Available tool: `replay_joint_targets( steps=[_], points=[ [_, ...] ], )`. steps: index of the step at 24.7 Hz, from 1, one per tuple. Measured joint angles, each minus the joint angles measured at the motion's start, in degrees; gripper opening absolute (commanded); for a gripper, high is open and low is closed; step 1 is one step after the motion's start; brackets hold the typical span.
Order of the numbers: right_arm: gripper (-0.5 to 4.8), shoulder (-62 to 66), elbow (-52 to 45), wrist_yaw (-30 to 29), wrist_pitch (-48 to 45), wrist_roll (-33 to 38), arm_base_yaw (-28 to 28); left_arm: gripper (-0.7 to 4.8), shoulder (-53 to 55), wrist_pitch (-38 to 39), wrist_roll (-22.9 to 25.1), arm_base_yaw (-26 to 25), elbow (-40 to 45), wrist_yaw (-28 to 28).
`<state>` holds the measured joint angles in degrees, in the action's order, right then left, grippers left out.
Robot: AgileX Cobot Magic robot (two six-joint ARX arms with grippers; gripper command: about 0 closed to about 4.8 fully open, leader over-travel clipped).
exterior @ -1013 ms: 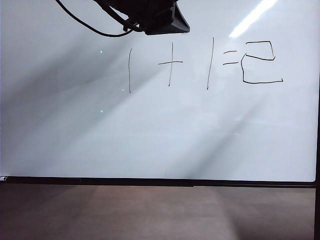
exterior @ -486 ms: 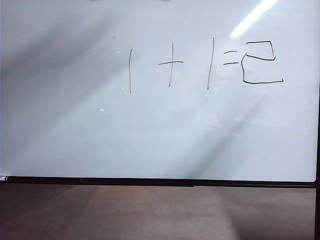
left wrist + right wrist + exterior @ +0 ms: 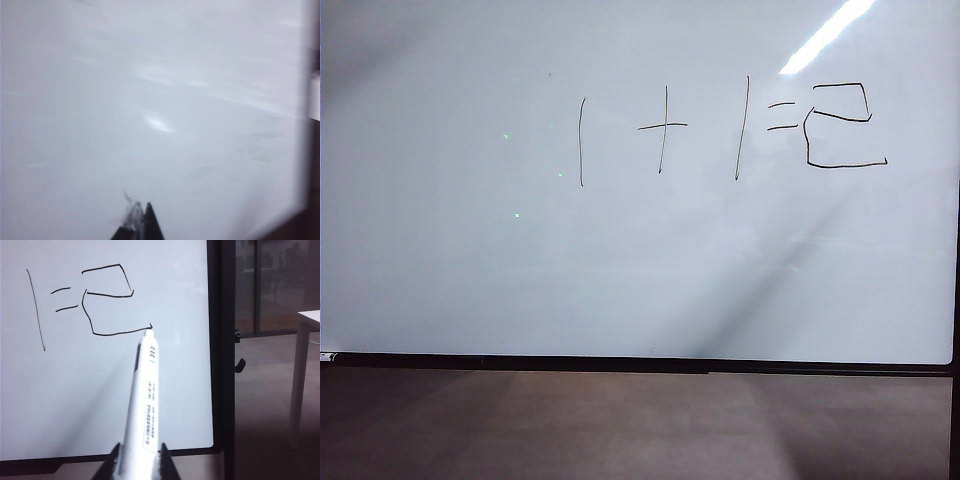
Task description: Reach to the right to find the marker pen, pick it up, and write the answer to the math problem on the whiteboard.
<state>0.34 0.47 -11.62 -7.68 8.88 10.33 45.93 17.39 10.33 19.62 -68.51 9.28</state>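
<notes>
Right wrist view: nearest the lens, the right gripper sits at the bottom centre of the frame, its two dark fingers pressed close against the sides of the marker pen, so the claw is nearly closed and clamped on the pen. The pen is a white barrel with a printed label, running up from the fingers towards the middle of the frame. Its white tip lies at the end of the lowest stroke of the answer, a boxy 2 drawn in thin black line; whether the tip touches the surface I cannot tell. Left of the 2 are the two short dashes and one tall stroke of the math problem. All of this is on the whiteboard, whose black frame runs down the right of centre. Beyond it, at the far right, stands a white table leg on a brown floor.

The left wrist view is blurred. The left gripper shows only as dark points at the bottom centre, set close together; it holds nothing. Behind it is the pale board.

In the exterior view a brown surface fills the bottom, then the board's black lower edge, then the white board with the sum and the 2 in the upper right. Neither arm appears there.
</notes>
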Motion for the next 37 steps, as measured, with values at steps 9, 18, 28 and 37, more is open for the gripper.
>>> replay_joint_targets(
  steps=[9, 18, 28, 37],
  points=[
    [-0.01, 0.0, 0.0, 0.0, -0.2, 0.0, 0.0, -0.05, -12.8, -9.9, 2.5, -18.3, 22.5, -7.1],
    [-0.01, 0.0, 0.0, 0.0, -0.2, 0.0, 0.0, -0.05, -22.6, -14.2, -4.7, -23.4, 43.6, -4.6],
    [-0.01, 0.0, 0.0, 0.0, -0.2, 0.0, 0.0, -0.04, -42.2, -26.7, -18.1, -23.5, 66.3, -4.6],
    [-0.01, -0.2, 0.0, 0.0, -0.2, 0.0, 0.0, -0.04, -45.8, -21.5, -15.9, -23.5, 68.1, -4.6]
  ],
)
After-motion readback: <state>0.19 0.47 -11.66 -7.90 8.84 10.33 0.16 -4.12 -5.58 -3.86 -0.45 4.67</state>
